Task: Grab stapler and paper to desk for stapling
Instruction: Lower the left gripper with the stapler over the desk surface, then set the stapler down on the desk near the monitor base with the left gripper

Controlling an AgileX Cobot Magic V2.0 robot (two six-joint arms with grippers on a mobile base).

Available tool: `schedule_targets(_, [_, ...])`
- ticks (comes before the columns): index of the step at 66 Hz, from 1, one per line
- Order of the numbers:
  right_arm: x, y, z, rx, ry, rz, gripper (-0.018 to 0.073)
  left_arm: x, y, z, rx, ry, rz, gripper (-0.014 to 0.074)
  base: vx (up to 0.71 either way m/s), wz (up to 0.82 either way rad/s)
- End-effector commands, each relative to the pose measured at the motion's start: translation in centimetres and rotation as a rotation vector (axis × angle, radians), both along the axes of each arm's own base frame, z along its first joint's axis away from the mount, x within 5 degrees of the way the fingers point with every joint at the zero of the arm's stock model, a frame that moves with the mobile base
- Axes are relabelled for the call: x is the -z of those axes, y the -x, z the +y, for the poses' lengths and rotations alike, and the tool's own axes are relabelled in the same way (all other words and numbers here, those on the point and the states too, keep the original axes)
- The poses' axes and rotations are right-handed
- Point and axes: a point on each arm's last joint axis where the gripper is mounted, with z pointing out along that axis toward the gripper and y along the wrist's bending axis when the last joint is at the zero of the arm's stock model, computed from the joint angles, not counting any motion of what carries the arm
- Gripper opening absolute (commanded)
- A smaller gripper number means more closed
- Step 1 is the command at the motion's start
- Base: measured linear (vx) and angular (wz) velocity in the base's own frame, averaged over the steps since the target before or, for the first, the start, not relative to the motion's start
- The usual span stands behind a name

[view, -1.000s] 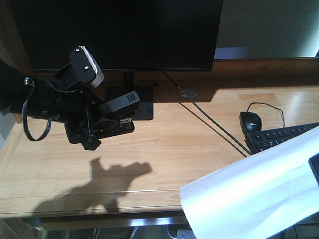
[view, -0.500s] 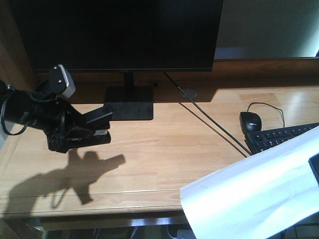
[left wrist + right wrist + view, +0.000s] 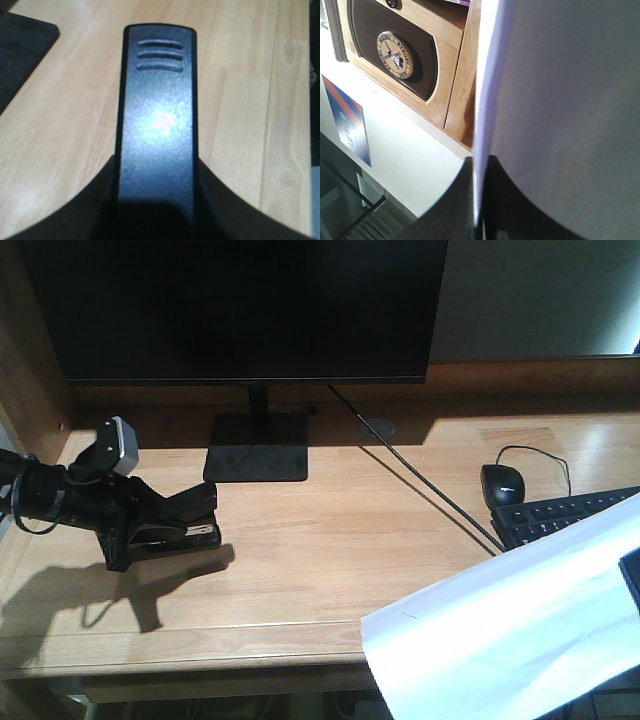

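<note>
Left end effector (image 3: 135, 530) is clamped on the stapler (image 3: 192, 505), low at the left end of the worktop (image 3: 330, 550), in front of the monitor (image 3: 240, 300) stand (image 3: 257, 448). Stapler nose points right. Its shadow meets it, so it's on the wood or just off it; can't tell which. Wrist view shows the ridged top free, grip on the rear half.

Right end effector (image 3: 479, 210) is pinching the paper (image 3: 500, 640) by one edge. The sheet hangs in air at lower right, past the worktop's front edge, not on it. It's well apart from the stapler.

Risks, my read:
- Release before the stapler base sits flat → it tips or skids on smooth wood.
- Paper is held by one edge, so it's floppy. Brought in low, it could catch the front edge and fold.
- Keyboard (image 3: 565, 515) and mouse (image 3: 502, 483) sit where the sheet would come in. Landing on them leaves it uneven and may drag the mouse.
- Cable (image 3: 420, 490) runs diagonally from behind the monitor's lower edge; a sheet over it won't lie flat.
- Edge pinch may slip on a fast swing.

Surface: light wood planks, glossy, hard glare from the right. Bare wood shows between stapler and cable.

Room: monitor is dark. Right wrist view shows a wood cabinet (image 3: 455, 75) with a round plaque (image 3: 395, 54), and a poster (image 3: 350, 120) on a white wall.
</note>
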Motion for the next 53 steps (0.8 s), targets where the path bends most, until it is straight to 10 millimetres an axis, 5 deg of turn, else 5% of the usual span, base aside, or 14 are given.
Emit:
schedule_targets(1, [-0.3, 0.3, 0.0, -0.015, -0.019, -0.049, -0.0001, -2.7, -1.2, -0.4, 0.016, 0.103, -0.084, -0.0007, 0.00, 0.00])
schedule_targets(37, [-0.3, 0.3, 0.0, -0.015, -0.019, -0.049, -0.0001, 0.3, -3.3, -0.5, 0.130, 0.139, -0.017, 0.0022, 0.00, 0.00])
schedule_targets(53, [-0.3, 0.3, 0.0, -0.015, -0.019, -0.049, -0.0001, 0.7, -3.4, -0.4, 0.118, 0.122, -0.006, 0.0151, 0.00, 0.00])
